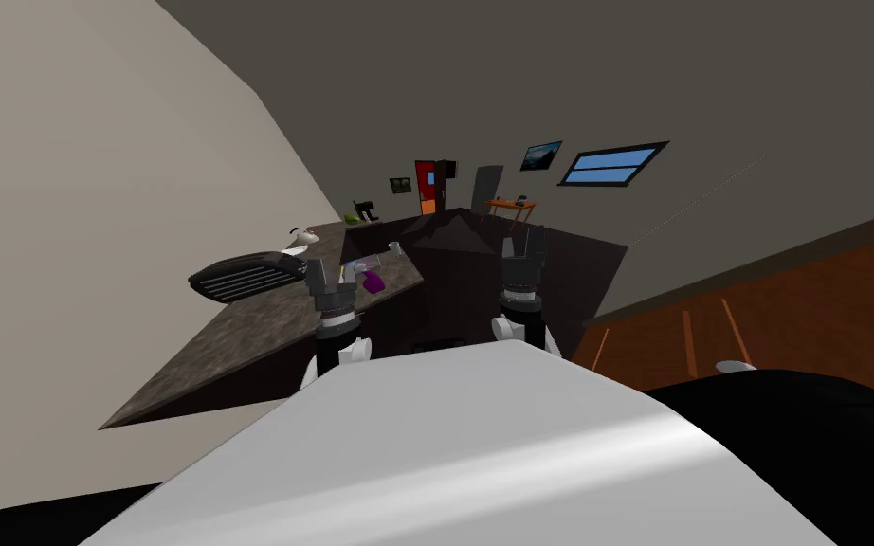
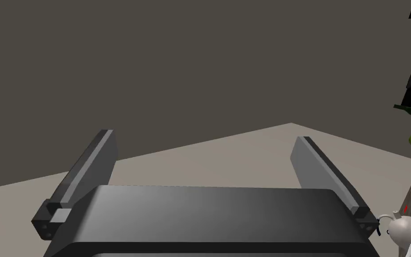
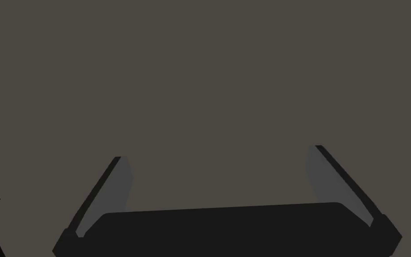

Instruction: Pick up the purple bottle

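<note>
Left claw: released, fingers spread, raised above the worktop.
Purple bottle: on the worktop, just beside the left claw on its inner side; long axis unclear.
Right claw: released, well apart from the bottle.
Nearer arm: left, by my judgement.

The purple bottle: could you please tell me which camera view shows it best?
The head view: the purple bottle sits on the counter just beside the left gripper. Both wrist cameras point past it at walls.
</note>
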Robot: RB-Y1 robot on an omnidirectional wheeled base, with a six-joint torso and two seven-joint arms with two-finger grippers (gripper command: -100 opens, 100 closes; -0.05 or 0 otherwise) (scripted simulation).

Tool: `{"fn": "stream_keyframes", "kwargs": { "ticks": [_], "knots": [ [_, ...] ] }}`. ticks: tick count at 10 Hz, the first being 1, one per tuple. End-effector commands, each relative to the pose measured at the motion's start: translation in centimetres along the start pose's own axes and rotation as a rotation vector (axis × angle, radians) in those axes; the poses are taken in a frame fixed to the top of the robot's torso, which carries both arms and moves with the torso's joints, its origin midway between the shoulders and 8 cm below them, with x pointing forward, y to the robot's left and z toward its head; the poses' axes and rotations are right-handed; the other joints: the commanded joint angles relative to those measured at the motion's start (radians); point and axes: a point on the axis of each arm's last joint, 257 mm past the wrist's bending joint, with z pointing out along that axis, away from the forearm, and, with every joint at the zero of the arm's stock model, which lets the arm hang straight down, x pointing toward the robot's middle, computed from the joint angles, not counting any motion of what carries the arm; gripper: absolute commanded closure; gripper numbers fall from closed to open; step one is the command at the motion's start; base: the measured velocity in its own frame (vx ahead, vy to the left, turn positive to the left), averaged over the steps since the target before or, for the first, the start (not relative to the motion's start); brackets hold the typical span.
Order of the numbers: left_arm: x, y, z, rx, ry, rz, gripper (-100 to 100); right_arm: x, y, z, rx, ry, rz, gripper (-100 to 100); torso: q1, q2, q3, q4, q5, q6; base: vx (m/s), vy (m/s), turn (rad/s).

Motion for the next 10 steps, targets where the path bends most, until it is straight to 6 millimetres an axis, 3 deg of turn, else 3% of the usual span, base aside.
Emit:
{"fn": "stream_keyframes", "kwargs": {
  "ticks": [1, 5, 10],
  "knots": [
    [0.3, 0.4, -0.2, -0.008, 0.031, 0.016, -100, 0.0, 0.0, 0.0, 0.0, 0.0, 0.0, 0, 0.0, 0.0, 0.0, 0.0, 0.0, 0.0, -0.001, 0.022, -0.054],
    [0.8, 1.9, -1.1, -0.041, 0.113, 0.063, -100, 0.0, 0.0, 0.0, 0.0, 0.0, 0.0, 0, 0.006, 0.001, 0.0, 0.0, 0.001, 0.0, -0.01, 0.08, -0.071],
    [1.2, 5.1, -3.1, -0.113, 0.261, 0.155, -100, 0.0, 0.0, 0.0, 0.0, 0.0, 0.0, 0, 0.01, 0.002, 0.001, 0.0, 0.002, 0.0, -0.031, 0.13, -0.114]
  ]
}}
